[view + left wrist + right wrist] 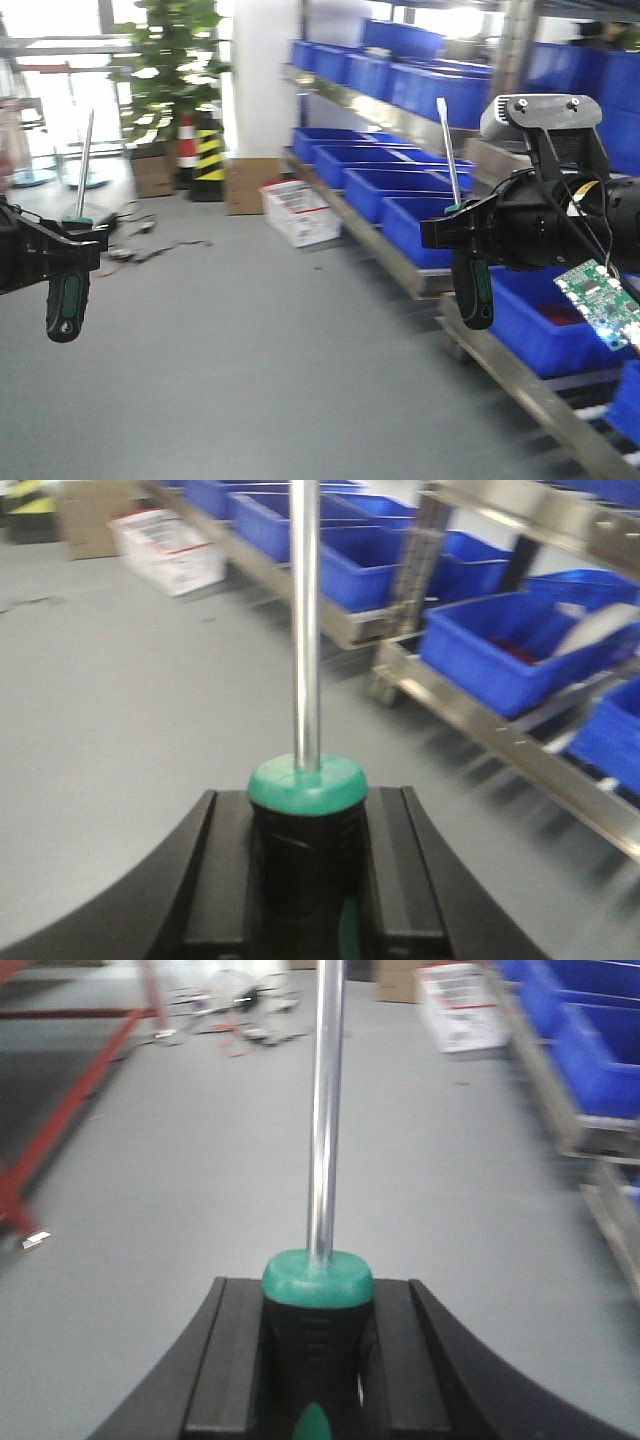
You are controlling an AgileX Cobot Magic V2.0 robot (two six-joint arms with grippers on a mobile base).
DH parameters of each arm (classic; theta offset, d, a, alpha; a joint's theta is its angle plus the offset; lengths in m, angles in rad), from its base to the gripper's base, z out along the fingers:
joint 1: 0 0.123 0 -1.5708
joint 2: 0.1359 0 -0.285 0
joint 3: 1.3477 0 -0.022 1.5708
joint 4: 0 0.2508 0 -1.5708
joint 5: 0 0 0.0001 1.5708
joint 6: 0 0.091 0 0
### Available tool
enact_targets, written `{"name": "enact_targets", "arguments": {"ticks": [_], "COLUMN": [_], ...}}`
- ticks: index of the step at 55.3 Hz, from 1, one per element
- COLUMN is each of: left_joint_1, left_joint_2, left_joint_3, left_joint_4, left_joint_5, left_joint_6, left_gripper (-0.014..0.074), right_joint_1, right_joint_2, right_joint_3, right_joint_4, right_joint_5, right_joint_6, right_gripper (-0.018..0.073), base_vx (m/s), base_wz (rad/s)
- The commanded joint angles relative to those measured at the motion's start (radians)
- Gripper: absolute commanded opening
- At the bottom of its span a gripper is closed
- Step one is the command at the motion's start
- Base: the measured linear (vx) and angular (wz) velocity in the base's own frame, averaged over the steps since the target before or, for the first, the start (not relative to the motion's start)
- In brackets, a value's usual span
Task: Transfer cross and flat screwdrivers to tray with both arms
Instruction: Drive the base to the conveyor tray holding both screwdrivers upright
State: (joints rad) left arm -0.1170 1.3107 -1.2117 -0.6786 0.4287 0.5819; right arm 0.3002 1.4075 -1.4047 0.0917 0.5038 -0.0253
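- My left gripper [70,250] is clamped on the first screwdriver [66,300], held in the air well apart from the rack of blue bins [395,190].
- Its black-and-green handle hangs below the jaws, and the steel shaft rises straight above them.
- My right gripper [470,240] holds the second screwdriver [476,290] the same way, in front of the blue bins.
- In both wrist views, black fingers [222,870] press on either side of the handle.

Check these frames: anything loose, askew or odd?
A bare green circuit board dangles tilted on wires under the right arm, looking unmounted. Tangled cables litter the floor in the background. The left gripper holds the left screwdriver and the right gripper the right screwdriver, shafts up.
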Motion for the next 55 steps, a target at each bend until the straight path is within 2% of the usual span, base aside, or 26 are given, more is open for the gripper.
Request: {"name": "enact_targets", "arguments": {"ticks": [1,36,55], "left_joint_1": [-0.003,-0.003,-0.003], "left_joint_2": [-0.032,-0.032,-0.032], "left_joint_3": [-0.031,-0.031,-0.031], "left_joint_4": [-0.034,-0.034,-0.034], "left_joint_5": [-0.066,-0.067,-0.069], "left_joint_6": [-0.001,-0.001,-0.001], "left_gripper": [0.0003,0.0003,0.0003], "right_joint_1": [-0.002,-0.002,-0.002], "right_joint_2": [-0.036,-0.036,-0.036], "right_joint_3": [-0.034,-0.034,-0.034], "right_joint_4": [-0.003,-0.003,-0.003], "right_joint_5": [-0.091,-0.091,-0.091], "right_joint_6": [-0.002,-0.002,-0.002], "right_gripper": [-0.0008,-0.0008,-0.0008], "base_vx": [0.44,0.36,0.3], "base_wz": [-0.85,-0.95,-0.71]}}
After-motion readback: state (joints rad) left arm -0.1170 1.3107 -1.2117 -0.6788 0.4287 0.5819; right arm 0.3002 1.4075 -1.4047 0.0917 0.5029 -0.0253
